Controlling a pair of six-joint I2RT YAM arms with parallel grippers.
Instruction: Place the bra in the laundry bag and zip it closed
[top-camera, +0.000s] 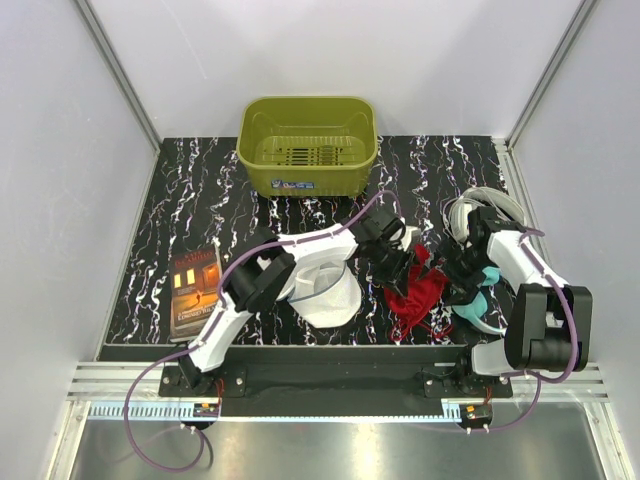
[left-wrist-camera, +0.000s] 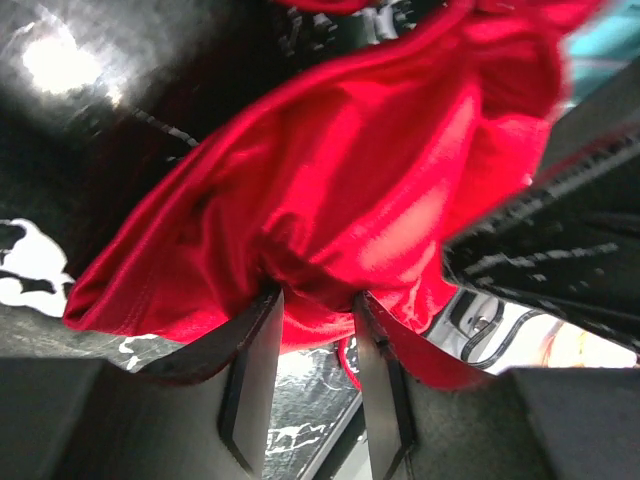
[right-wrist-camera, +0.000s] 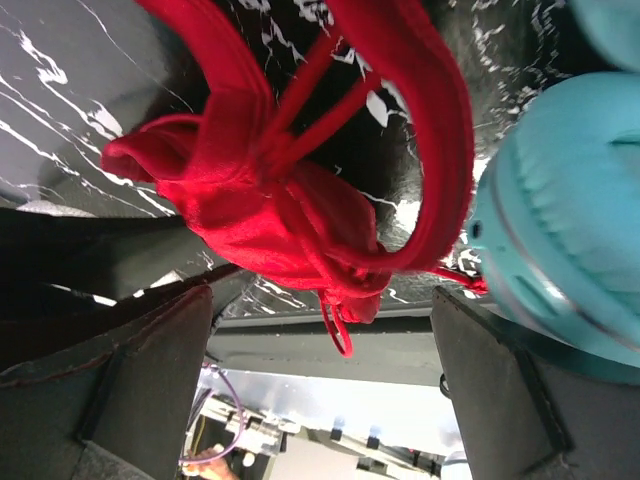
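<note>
At table centre-right, just ahead of the right arm: the bra (top-camera: 415, 298) lies bunched on the black marbled table (top-camera: 180, 190). Left gripper (left-wrist-camera: 315, 330) is part open at the red fabric, not yet pinching it. The fingers have yet to close, so that's not a grip yet. Right gripper (right-wrist-camera: 320, 300) stands wide with nothing in it. The straps and the bunched end of the bra sit just ahead of its fingers (right-wrist-camera: 140, 380). The teal padded item (right-wrist-camera: 560, 230) is touching or just beside the strap loop on that side; can't tell which.

Laundry bag (top-camera: 328, 288) sits left of the bra, partly under the left arm (top-camera: 300, 265), near the garment but apart from it. Can't tell from above whether the zip is open or which way the mouth faces.

Step, my read: pickup of the bra. Insertion not started, zip not done.

Next move calls for:
- Left closes on the fabric and lifts until the straps clear the teal item, then carries toward the bag mouth.
- Right is free, so probably best used holding the bag rim open, since the mesh will likely flop.

Risk: a strap snags the teal item and drags it along. Basket (top-camera: 307, 145) and book (top-camera: 195, 282) are well apart, so no factor.
</note>
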